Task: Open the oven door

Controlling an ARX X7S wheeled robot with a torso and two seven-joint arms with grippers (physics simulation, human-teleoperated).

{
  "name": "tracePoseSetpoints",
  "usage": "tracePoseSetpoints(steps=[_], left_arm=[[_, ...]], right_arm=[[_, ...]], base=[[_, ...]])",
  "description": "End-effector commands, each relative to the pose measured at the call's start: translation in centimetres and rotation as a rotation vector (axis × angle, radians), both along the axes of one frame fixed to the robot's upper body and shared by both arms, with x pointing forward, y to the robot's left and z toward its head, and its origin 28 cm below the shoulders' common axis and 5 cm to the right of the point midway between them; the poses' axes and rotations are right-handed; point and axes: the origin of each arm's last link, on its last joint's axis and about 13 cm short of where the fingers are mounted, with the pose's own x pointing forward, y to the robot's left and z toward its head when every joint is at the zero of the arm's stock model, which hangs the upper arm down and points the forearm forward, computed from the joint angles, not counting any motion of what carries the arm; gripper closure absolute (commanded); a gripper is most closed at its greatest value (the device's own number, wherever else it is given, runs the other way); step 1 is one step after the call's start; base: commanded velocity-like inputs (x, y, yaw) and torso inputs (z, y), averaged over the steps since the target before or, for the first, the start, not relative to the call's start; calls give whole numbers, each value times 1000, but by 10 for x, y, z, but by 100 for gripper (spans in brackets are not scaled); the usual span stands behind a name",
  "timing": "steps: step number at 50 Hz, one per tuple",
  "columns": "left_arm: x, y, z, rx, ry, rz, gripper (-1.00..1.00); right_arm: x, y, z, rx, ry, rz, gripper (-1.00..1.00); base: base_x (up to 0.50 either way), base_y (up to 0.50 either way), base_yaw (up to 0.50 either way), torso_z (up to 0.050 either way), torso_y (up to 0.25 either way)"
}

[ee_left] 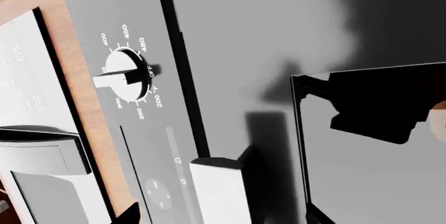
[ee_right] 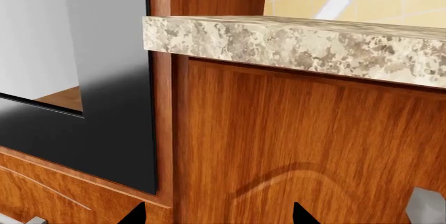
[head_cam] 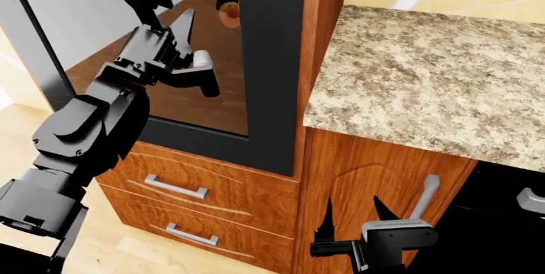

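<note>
The oven door (head_cam: 268,63), a black frame around a glossy glass window, was seen built into the tall wooden column just beside the left edge of the speckled worktop (head_cam: 425,76), above two drawers (head_cam: 196,184). By the look of it, the door had not been swung down: in the right wrist view its frame (ee_right: 118,130) lay flat against the cabinet (ee_right: 300,130), so the pull was judged to be left undone. The left gripper (head_cam: 183,38) was raised against the upper part of the glass, near a pale block that may have been the handle (head_cam: 204,73); whether its fingers were clamped on it could not be told. In the left wrist view a temperature dial (ee_left: 125,72) was shown. The right gripper (head_cam: 353,220) was held low with fingers apart, gripping nothing, before the cabinet under the worktop. No container's contents were visible; the drawers were shut.
</note>
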Motion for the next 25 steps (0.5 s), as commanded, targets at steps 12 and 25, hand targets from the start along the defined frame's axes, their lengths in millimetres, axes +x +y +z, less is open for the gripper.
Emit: tracePoseSetpoints(steps=[12, 25], left_arm=[[6, 13, -5, -20, 35, 64, -100], [10, 13, 8, -10, 8, 75, -100]], right_arm=[[0, 0, 0, 2, 3, -5, -100], [-1, 0, -1, 2, 3, -3, -100]], base=[[0, 0, 0, 0, 0], [0, 0, 0, 0, 0]])
